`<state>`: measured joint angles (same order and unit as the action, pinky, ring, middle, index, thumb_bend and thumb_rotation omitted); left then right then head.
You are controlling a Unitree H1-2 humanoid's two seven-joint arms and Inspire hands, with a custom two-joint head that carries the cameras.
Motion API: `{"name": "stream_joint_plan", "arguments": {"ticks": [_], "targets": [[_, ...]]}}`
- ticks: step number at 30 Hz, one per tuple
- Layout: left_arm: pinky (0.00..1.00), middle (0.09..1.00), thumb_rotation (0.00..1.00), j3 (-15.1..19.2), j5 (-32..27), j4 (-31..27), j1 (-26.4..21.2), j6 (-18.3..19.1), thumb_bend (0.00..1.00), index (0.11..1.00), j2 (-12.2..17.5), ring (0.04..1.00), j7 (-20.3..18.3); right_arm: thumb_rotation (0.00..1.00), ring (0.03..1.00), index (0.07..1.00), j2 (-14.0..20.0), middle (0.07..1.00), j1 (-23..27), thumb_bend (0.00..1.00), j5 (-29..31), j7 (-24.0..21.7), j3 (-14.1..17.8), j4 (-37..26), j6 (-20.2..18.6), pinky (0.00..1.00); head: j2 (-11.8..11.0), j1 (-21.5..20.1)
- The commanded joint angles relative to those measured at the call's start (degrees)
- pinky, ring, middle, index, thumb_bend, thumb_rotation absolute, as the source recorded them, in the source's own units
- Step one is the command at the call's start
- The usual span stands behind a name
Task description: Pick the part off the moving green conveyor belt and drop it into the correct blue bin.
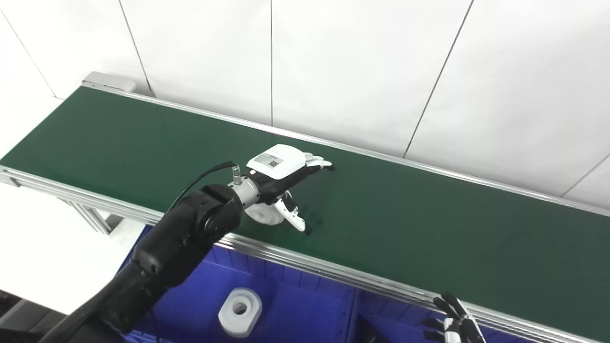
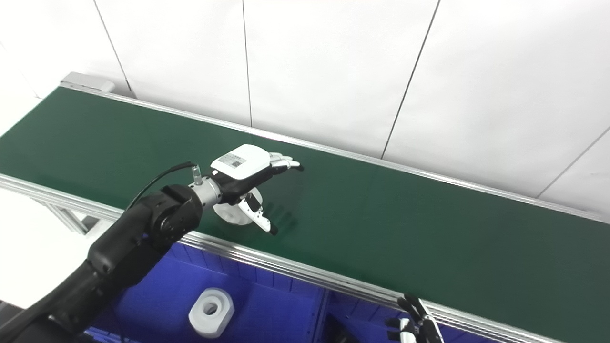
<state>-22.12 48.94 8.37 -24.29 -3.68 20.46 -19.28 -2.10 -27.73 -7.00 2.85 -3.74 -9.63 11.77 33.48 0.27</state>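
Fingers spread, your left hand (image 1: 281, 183) hovers over the white part (image 1: 263, 215) on the green belt (image 1: 405, 228), holding nothing.

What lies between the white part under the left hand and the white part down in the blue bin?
Only the conveyor's aluminium side rail separates part on belt from part in bin; both views.

Matt green belt (image 1: 405, 224), brushed metal rail (image 1: 333, 271), smooth white plastic part (image 1: 264, 215).
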Motion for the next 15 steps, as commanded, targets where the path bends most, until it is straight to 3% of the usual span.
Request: {"name": "stream_joint_plan", "arguments": {"ticks": [1,5,10,15], "targets": [[0.93,0.929,0.35,0.35,0.31,0.56,-3.03,-0.91,1.0,0.894,1.16,0.943,2.19,0.83,0.646,0.833,0.08,0.8,-0.65,0.51,-0.01,0.15,-0.14,-1.84,2.78,0.57,0.06,0.04],[0.96,0.916,0.37,-0.58,0.75,3.96,-4.19,-0.91,1.0,0.872,2.18,0.946,1.42,0.84,0.625,0.838,0.31,0.799,-1.08,0.51,-0.48,0.11,-0.28,-2.64,2.52,0.55,0.67,-0.28],[0.94,0.891,0.36,-2.16,1.25,4.04,-4.57,0.16,1.0,0.838,3.31,0.925,-1.17,0.82,0.62,0.842,0.26,0.806,-1.64,0.51,0.21,-0.2,-0.38,-3.91,1.2,0.55,1.46,-0.62],[0.9,0.861,0.34,-3.35,1.84,1.86,-4.91,3.58,1.0,0.806,3.76,0.89,-7.35,0.81,0.623,0.84,0.45,0.806,-1.97,0.5,0.18,-0.47,-0.6,-4.75,0.52,0.55,2.01,-0.84]]}}
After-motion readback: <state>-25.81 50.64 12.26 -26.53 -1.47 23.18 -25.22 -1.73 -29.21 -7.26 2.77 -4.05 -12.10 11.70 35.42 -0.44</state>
